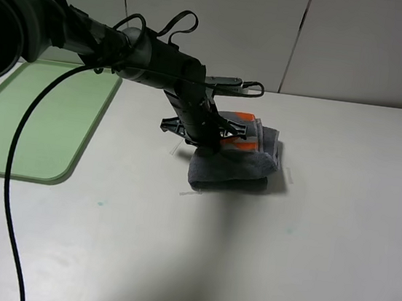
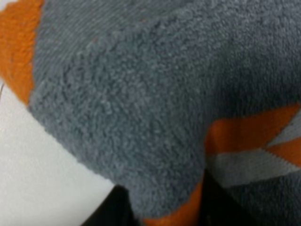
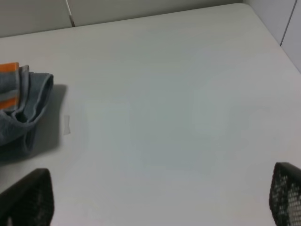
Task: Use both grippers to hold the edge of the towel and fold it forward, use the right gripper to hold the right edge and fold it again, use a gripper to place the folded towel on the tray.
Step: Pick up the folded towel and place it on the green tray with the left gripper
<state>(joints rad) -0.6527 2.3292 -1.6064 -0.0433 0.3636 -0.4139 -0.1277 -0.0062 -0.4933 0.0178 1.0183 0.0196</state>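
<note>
Near the middle of the white table (image 1: 308, 230) sits our folded towel (image 1: 238, 162), soft, fluffy grey with orange stripes, well right of the flat green tray (image 1: 11, 142). Our left gripper (image 1: 206, 138) pinches its left side; if we only grab the top layer, it may unfold. Our right gripper (image 3: 155, 207) waits with fingers wide apart, holding nothing.

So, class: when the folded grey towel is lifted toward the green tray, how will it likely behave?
The towel is thick terry in loose layers, so it will probably sag and droop rather than stay flat. The stacked folds gape at one end, so they may slip apart if only the top layers are gripped. It looks light and may slide on the table when pulled.
</note>
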